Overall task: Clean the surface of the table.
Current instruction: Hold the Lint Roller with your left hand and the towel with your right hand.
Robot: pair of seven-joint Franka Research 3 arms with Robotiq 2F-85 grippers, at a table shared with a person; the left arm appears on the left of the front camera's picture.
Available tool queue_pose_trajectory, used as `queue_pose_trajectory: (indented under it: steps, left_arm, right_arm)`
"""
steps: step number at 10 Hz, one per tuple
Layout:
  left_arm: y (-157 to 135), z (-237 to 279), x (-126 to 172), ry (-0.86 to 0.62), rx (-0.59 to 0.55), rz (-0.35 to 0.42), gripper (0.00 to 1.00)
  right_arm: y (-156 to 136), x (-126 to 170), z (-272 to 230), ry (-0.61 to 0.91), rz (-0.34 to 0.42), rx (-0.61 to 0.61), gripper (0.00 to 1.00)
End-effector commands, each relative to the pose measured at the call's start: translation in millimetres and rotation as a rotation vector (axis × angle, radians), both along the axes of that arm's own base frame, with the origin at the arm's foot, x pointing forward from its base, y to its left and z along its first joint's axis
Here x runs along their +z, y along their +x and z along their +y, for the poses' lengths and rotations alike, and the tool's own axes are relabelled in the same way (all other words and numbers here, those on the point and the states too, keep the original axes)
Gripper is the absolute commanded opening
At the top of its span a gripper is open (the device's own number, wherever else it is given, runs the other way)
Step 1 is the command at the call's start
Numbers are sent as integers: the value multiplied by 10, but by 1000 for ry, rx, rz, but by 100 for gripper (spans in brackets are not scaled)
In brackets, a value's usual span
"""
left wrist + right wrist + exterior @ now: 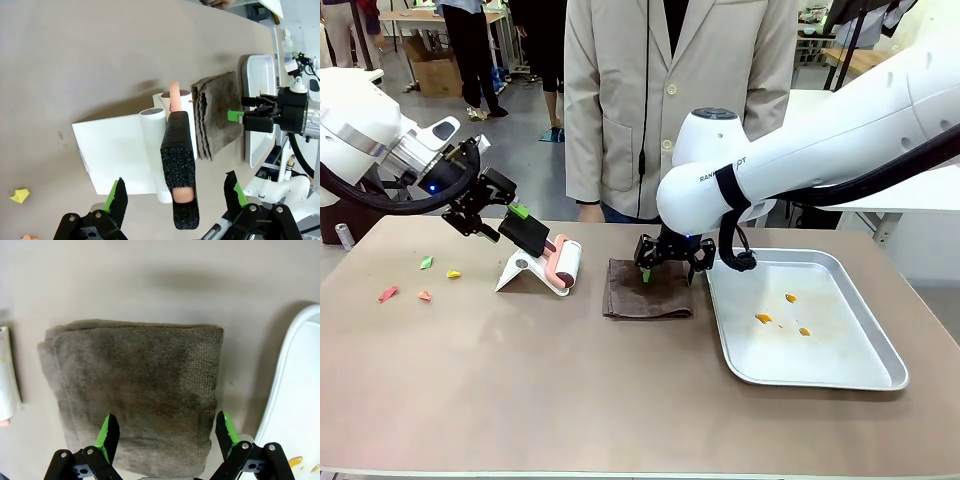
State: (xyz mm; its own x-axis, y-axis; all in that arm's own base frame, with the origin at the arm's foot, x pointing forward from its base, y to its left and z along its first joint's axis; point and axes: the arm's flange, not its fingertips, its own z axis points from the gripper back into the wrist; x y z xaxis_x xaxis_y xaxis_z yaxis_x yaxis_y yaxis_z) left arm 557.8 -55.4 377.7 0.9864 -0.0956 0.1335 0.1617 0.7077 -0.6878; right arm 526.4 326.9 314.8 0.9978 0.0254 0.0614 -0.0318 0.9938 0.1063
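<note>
The taupe-brown table (570,400) carries small coloured paper scraps (425,263) at its left. A lint roller (560,263) with a pink neck lies in a white stand (115,150), its black foam handle (178,165) pointing at my left gripper (175,189). That gripper is open, one finger on each side of the handle and clear of it. A folded brown cloth (648,290) lies at the table's middle. My right gripper (166,430) hangs open just above the cloth (135,390), one finger at its right edge.
A shallow silver tray (820,350) with a few orange sauce-like spots sits right of the cloth, close to the right gripper (665,258). A person in a beige coat (670,100) stands at the far edge. The table's front half is bare.
</note>
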Motion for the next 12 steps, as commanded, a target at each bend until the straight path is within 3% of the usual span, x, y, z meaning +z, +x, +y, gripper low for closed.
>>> queue_pose_trajectory:
  steps: [1, 10, 11, 12]
  left_arm:
    - [4, 5, 18, -26, -21, -23, 100]
    - [-19, -13, 36, -38, -42, -44, 100]
    - [-19, -15, 38, -41, -39, -47, 84]
    - [-24, -19, 45, -36, -39, -47, 40]
  right_arm:
    - [49, -13, 79, -60, -2, -67, 100]
    - [59, -86, 74, -91, 5, -79, 100]
    - [62, -89, 72, -92, 11, -78, 100]
    - [71, -104, 68, -94, 27, -75, 40]
